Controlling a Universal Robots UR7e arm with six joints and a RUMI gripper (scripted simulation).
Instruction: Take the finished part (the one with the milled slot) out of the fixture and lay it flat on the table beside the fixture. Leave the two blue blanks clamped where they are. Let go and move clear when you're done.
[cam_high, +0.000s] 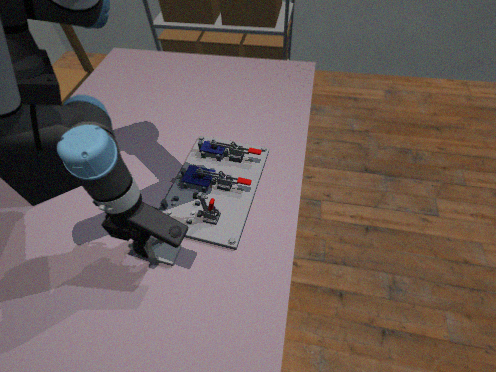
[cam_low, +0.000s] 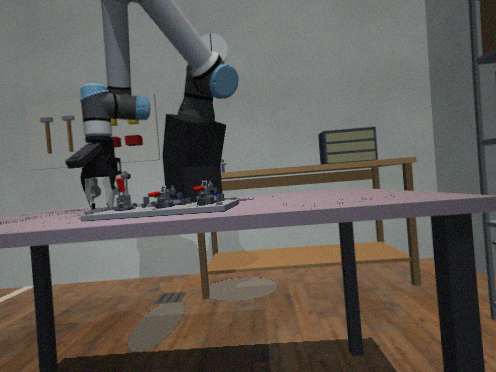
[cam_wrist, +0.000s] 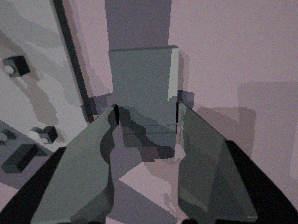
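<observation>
Pinkish under the dim light, the tabletop (cam_high: 225, 310) (cam_low: 325, 205) (cam_wrist: 225, 60) carries the fixture (cam_high: 227, 227) (cam_low: 160, 212) (cam_wrist: 37, 42) near its edge. On that plate, two blue blanks (cam_high: 213, 150) (cam_high: 197, 177) sit under clamps with their red handles laid down, while the third clamp (cam_high: 210, 215) (cam_low: 124, 193) stands open (its red handle sticks up like a little flag). Just beside the fixture, the hand (cam_high: 155, 255) (cam_low: 101, 205) (cam_wrist: 147, 104) is clamped on the grey part (cam_high: 168, 252) (cam_wrist: 145, 75), which is flat and low over the tabletop, off the plate; whether it touches down, I can't tell. Above rises the arm (cam_high: 112, 185) (cam_low: 117, 55). Farther back there's a wooden bench (cam_low: 320, 167) with a drawer box (cam_low: 350, 145) on top, and two hammers (cam_low: 48, 135) (cam_low: 69, 134) hang on the wall (cam_low: 300, 75).
</observation>
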